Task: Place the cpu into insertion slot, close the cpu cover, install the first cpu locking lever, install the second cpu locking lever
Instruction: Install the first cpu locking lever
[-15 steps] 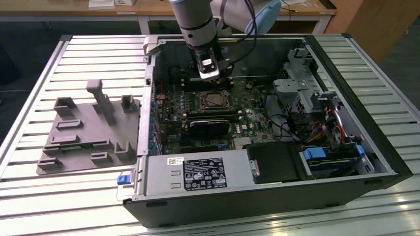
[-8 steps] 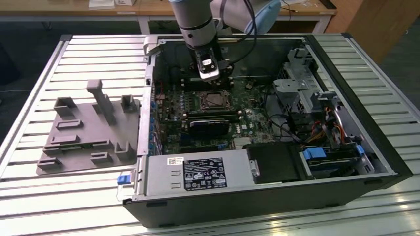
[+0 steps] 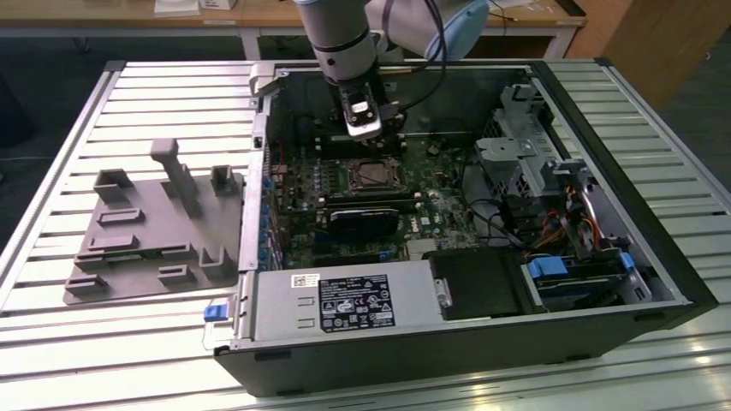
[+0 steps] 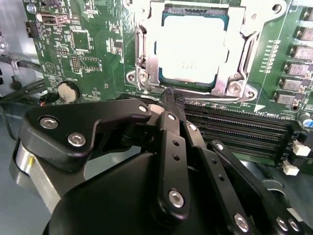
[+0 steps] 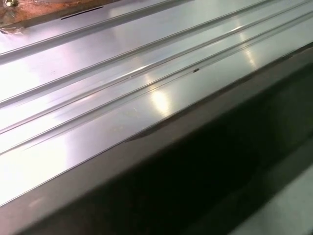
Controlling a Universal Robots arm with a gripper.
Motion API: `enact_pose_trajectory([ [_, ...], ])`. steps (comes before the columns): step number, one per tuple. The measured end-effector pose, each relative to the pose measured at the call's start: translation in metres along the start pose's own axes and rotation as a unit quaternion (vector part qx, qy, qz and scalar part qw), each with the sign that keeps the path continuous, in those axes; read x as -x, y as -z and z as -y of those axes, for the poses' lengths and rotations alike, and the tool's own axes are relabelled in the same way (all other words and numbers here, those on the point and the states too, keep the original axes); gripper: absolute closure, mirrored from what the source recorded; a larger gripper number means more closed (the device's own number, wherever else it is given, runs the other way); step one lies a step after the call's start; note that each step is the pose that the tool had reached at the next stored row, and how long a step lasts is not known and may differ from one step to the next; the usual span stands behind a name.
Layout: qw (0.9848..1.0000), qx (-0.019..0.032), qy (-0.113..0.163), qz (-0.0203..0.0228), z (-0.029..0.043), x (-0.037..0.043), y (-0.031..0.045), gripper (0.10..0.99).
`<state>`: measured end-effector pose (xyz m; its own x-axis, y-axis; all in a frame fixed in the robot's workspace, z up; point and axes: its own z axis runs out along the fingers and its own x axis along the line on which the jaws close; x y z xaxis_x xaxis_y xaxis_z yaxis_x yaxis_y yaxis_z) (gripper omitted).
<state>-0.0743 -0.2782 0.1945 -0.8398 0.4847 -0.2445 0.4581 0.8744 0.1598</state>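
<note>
The small flat square cpu with the dull silver-grey top [image 4: 193, 46] is lying inside the square dark insertion slot [image 3: 374, 175]. The thin silvery cpu cover with the big window [image 4: 238, 44] is lying down flat around it, so I am judging the first two steps as done. The black pincer [image 4: 169, 96] is standing clenched at the socket's edge, its tips beside a thin metal locking lever [image 4: 220, 102]. Whether it is gripping that lever, I cannot tell. The lever work is looking unfinished. Around them the green motherboard [image 4: 93, 49] is sitting in the black computer case [image 3: 457, 360] on the slatted metal tabletop [image 3: 115, 342].

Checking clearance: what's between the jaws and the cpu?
In the second wrist view, the edge of the cpu cover separates the gripper from the cpu.
</note>
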Motion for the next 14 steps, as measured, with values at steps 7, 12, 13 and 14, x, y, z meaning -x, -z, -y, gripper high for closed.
enact_pose_trajectory([
  [7, 1.0000, -0.0009, 0.000, 0.0006, -0.0023, -0.0016, -0.0010, 0.980],
  [12, 1.0000, -0.0029, 0.001, 0.0016, -0.0020, -0.0019, -0.0023, 0.980],
  [13, 1.0000, -0.0032, 0.001, 0.0017, -0.0019, -0.0020, -0.0026, 0.980],
  [14, 1.0000, -0.0034, 0.001, 0.0019, -0.0019, -0.0021, -0.0029, 0.980],
])
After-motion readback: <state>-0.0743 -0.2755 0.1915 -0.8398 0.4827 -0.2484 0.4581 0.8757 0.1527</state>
